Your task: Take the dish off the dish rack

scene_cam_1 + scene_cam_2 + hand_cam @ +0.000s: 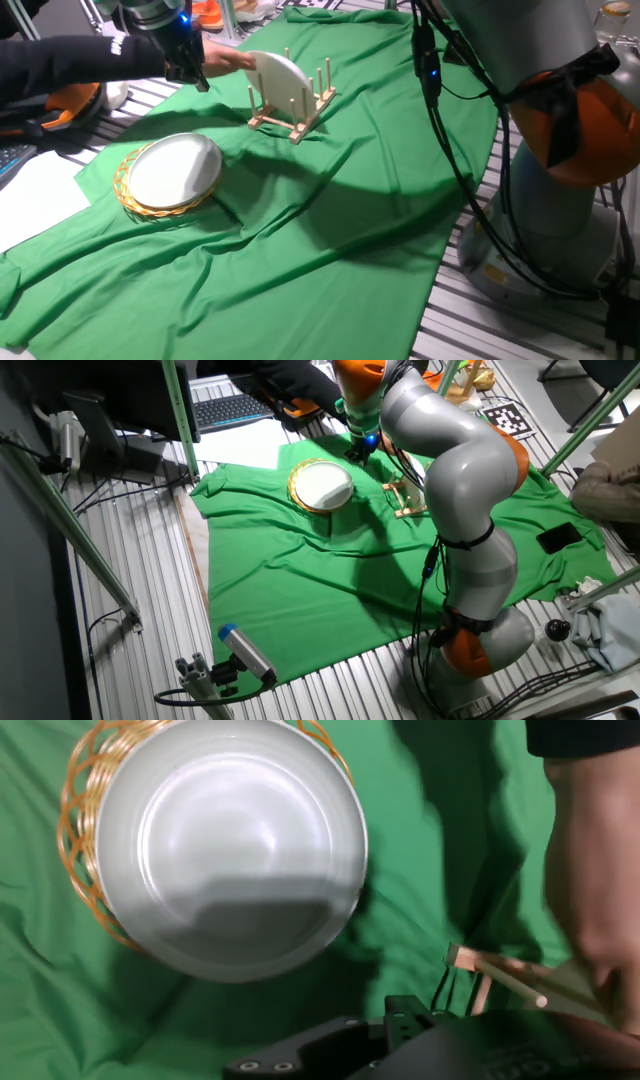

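Note:
A white dish (281, 84) stands on edge between the pegs of the small wooden dish rack (296, 118) on the green cloth. My gripper (190, 68) hangs above the cloth to the left of the rack and touches neither rack nor dish. Its fingers are closed. A person's hand (226, 60) reaches in from the left and touches the dish's edge. The other fixed view shows the rack (406, 501) beside my gripper (357, 450). The hand view shows rack pegs (492, 976) and the person's hand (592, 890) at the right.
A round wicker basket (128, 195) holding a white plate (173, 168) lies left of the rack, and it also shows in the hand view (80, 780). The green cloth (330, 250) is wrinkled. My arm's base (560, 150) stands at the right.

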`<action>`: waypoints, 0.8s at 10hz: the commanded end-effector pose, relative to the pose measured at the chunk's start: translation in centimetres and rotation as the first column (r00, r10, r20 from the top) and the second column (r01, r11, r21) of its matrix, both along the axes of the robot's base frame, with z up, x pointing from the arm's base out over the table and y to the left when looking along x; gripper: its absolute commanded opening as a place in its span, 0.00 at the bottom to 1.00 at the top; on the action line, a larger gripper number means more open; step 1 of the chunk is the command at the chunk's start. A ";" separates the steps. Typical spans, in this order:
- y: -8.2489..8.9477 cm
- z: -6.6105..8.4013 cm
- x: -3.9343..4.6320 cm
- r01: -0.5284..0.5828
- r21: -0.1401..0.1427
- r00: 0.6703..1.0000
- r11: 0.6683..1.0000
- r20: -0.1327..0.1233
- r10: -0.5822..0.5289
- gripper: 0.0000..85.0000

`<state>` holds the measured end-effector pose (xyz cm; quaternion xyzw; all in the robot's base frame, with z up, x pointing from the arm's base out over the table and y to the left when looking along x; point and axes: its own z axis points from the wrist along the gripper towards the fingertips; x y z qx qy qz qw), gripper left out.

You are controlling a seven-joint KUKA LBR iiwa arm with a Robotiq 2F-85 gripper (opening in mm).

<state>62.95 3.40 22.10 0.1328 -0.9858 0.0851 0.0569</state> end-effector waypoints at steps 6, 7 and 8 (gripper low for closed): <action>0.4 -0.3 0.14 0.091 0.029 0.995 0.995 -0.053 -0.089 0.00; 0.6 -0.2 0.00 0.093 0.027 0.994 0.995 -0.051 -0.092 0.00; 0.7 -0.1 -0.21 0.093 0.030 0.994 0.995 -0.052 -0.092 0.00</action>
